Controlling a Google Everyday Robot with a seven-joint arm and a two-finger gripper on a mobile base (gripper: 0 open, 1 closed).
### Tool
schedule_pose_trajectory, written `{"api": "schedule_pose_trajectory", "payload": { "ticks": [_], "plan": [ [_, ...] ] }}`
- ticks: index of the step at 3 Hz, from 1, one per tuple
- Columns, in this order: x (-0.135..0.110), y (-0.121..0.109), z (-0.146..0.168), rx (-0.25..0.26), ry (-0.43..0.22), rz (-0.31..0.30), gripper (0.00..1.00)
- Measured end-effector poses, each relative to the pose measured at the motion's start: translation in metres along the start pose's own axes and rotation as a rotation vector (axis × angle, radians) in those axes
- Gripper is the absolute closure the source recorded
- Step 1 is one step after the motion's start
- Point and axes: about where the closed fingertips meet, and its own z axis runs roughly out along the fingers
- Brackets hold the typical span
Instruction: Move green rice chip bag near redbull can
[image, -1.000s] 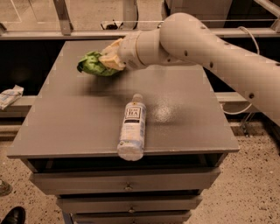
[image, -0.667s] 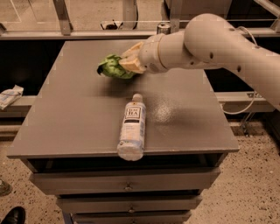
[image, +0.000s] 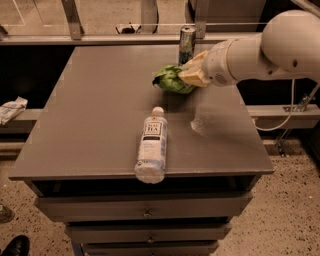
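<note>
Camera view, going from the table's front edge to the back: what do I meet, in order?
bottle → bag, held in the gripper → can

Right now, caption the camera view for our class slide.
Tool holds a green chip bag just before the can at the far edge of the table; a bottle lies near the front.

Gripper (image: 186, 78) (by redbull can (image: 187, 43)) seemingly half-hides green rice chip bag (image: 168, 80).
</note>
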Motion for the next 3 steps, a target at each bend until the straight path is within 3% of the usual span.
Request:
{"api": "schedule_pose_trajectory", "payload": {
  "ticks": [3],
  "plan": [
    [0.05,-0.035,-0.056,0.081,0.139,0.024,1.0]
  ]
}}
